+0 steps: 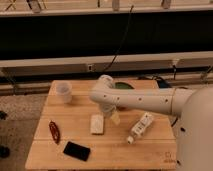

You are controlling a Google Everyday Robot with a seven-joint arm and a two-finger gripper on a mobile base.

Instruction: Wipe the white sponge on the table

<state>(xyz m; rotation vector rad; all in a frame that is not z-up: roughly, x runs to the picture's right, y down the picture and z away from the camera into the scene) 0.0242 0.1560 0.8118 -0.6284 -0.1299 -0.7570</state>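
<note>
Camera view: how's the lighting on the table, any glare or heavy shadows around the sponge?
In the camera view, the table is lit evenly and warmly, with no glare on the wood; the white sponge stands out pale, with no hard shadow; the gripper hangs just right of it; behind the table runs a dark band.

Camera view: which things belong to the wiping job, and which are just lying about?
Job: white sponge, table, gripper just beside the sponge.
Lying about: plastic cup, white bottle, black rectangle, red item.
</note>
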